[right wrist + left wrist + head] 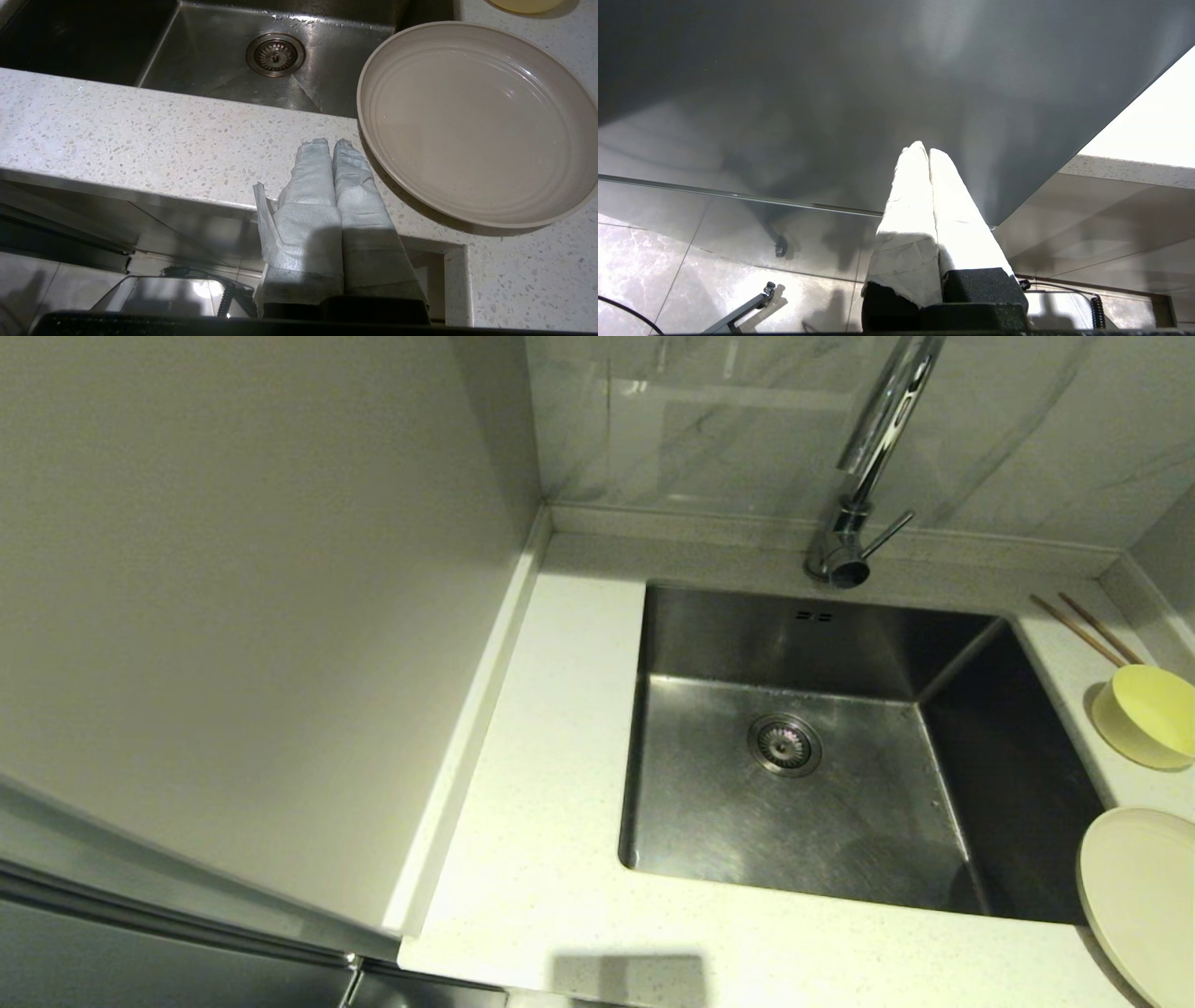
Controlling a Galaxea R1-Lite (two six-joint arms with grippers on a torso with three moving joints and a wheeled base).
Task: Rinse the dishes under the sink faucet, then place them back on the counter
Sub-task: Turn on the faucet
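The cream-white plate [1144, 896], the small yellow-green bowl [1148, 714] and the two brown chopsticks [1088, 630] all sit on the white speckled counter [532, 784] to the right of the steel sink [794, 747]. The chrome faucet [864, 476] stands behind the sink. The right gripper [332, 142] hangs at the counter's front edge, just beside the plate, its wrapped fingers pressed together and holding nothing. The left gripper [924, 148] is clenched too, facing what may be a grey cabinet side [831, 93].
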